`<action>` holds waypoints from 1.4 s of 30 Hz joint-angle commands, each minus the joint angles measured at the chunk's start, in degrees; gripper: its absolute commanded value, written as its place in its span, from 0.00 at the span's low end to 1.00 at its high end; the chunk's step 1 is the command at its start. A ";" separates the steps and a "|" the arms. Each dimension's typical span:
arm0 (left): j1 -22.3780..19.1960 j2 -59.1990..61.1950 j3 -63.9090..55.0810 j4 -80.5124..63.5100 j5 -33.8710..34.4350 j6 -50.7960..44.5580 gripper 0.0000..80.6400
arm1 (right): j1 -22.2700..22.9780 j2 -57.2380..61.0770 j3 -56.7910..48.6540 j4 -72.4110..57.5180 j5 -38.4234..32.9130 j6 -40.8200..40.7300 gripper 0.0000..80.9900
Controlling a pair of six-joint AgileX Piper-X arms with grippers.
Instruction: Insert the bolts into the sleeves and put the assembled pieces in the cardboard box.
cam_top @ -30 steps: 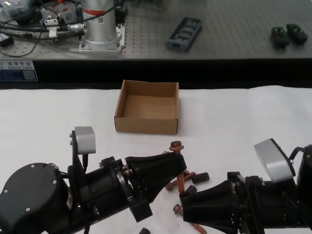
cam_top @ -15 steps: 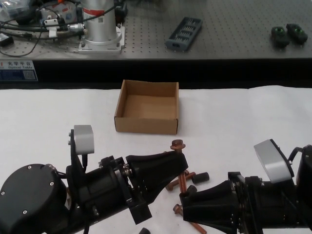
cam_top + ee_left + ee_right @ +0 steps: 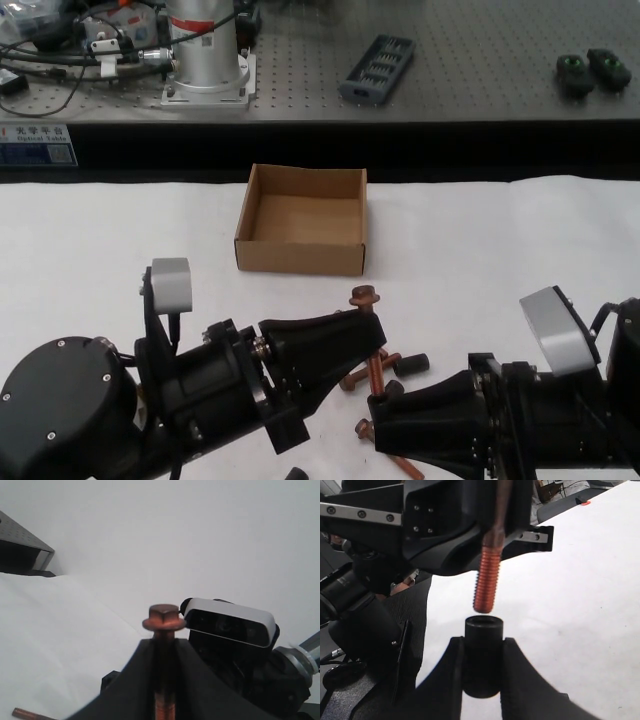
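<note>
Barely any shift: bolt held over sleeve

Since 1.0 s ago the left arm has eased only slightly; the bolt head sits almost where it was in the high view.
Left gripper [image 3: 164, 647] is clamped on the shank of a copper bolt [image 3: 163, 621], head up and threaded end down.
Right gripper [image 3: 483, 649] is closed around a black sleeve [image 3: 484, 630], upright with its bore facing up.
In the right wrist view the bolt tip hangs just above the sleeve mouth, not touching.
Both are near the bench's front.
Cardboard box [image 3: 300, 256] stands well beyond them on the white sheet [image 3: 480, 250].
Loose bolts [image 3: 352, 379] and loose sleeves [image 3: 412, 363] lie beneath and around the gripper tips.
</note>
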 commanded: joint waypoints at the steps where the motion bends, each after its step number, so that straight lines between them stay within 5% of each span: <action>1: -0.17 -0.10 -0.36 -1.43 0.54 -0.92 0.07 | 0.01 -0.02 -0.40 -0.11 -0.01 -0.90 0.02; 42: -0.17 -0.10 -0.36 0.81 1.13 -3.16 0.07 | 0.01 -0.02 -0.40 -3.94 1.31 2.74 0.02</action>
